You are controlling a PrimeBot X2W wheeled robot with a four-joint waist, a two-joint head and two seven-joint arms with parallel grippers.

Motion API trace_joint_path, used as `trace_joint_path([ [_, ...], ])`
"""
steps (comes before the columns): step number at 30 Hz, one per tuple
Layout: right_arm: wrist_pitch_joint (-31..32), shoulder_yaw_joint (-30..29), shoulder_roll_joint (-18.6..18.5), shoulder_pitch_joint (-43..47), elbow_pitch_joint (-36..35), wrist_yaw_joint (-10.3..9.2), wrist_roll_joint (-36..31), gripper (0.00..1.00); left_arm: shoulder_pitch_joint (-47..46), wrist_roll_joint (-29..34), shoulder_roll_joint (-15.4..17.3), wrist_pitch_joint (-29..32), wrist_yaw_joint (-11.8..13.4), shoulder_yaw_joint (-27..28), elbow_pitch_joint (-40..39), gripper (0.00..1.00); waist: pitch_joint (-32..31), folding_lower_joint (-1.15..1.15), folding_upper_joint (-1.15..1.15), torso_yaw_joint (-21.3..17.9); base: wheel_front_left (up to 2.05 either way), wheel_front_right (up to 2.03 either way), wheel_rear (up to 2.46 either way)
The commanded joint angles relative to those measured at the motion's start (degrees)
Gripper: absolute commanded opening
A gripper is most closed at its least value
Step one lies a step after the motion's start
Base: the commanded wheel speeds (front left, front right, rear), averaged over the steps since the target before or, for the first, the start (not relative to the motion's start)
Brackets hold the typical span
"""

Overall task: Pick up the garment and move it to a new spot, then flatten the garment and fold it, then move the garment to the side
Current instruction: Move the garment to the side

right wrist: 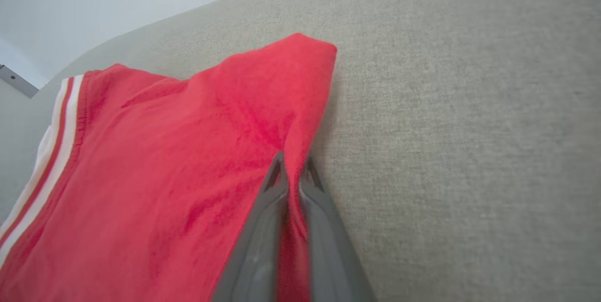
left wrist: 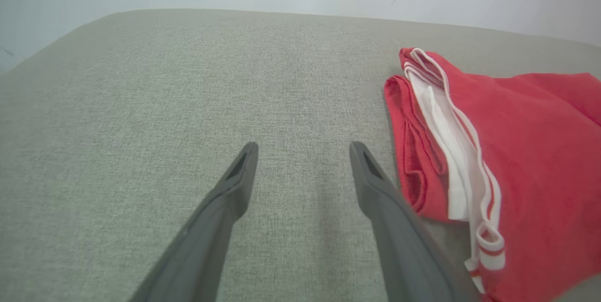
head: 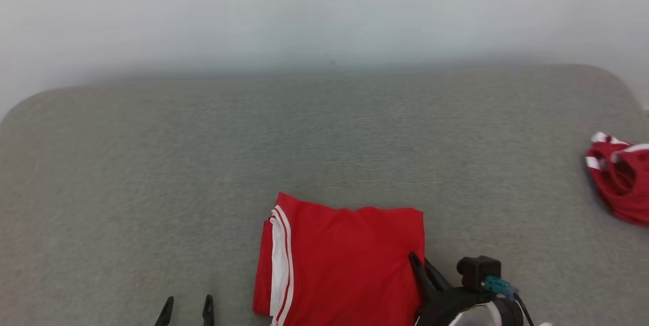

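The garment (head: 345, 260) is a red piece with white stripes, folded into a flat rectangle near the front edge of the grey surface (head: 253, 153). My right gripper (head: 422, 264) pinches its right edge; in the right wrist view the two fingers of my right gripper (right wrist: 293, 170) are shut on a ridge of the red garment (right wrist: 188, 161). My left gripper (head: 186, 305) moves open above bare fabric left of the garment. In the left wrist view my left gripper (left wrist: 304, 154) has spread fingers, with the garment (left wrist: 516, 161) and its striped hem just to the right, apart from them.
A second red and white piece of clothing (head: 621, 179) lies crumpled at the far right edge of the grey surface. A pale wall (head: 324, 11) rises behind the surface's rounded back edge.
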Motion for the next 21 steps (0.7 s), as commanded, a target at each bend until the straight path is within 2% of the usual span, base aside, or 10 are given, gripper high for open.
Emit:
trace_joint_path([
  [1, -0.3, -0.6, -0.2, 0.8, -0.2, -0.19, -0.7, 0.0, 0.2, -0.8, -0.1, -0.2, -0.1, -0.1, 0.0, 1.0, -1.2, 0.0, 0.0, -6.8, 0.0, 0.0, 0.0],
  [7, -0.3, -2.3, -0.2, 1.2, -1.5, -0.2, -2.2, 0.0, -1.4, -0.7, -0.1, -0.1, 0.1, -0.4, -0.1, 1.0, -0.3, 0.0, 0.0, -16.3, 0.0, 0.0, 0.0],
  [12, -0.3, -3.1, -0.2, 1.6, -2.7, -0.19, -2.1, 0.0, -2.7, -0.4, -0.1, -0.1, 0.0, -0.8, -0.1, 1.0, 0.8, 0.0, 0.0, -22.8, 0.0, 0.0, 0.0],
  [19, -0.3, -3.1, -0.2, 1.5, -4.5, -0.19, -0.8, 0.0, -3.8, 0.4, 0.0, -0.2, -0.4, -0.4, 0.2, 1.0, 2.4, 0.0, 0.0, -30.1, 0.0, 0.0, 0.0],
  [21, -0.3, -4.3, -0.2, 1.6, -5.4, -0.19, -1.0, 0.0, -5.1, 0.6, 0.0, -0.2, -0.6, -0.9, 0.5, 1.0, 3.3, 0.0, 0.0, -30.7, 0.0, 0.0, 0.0],
])
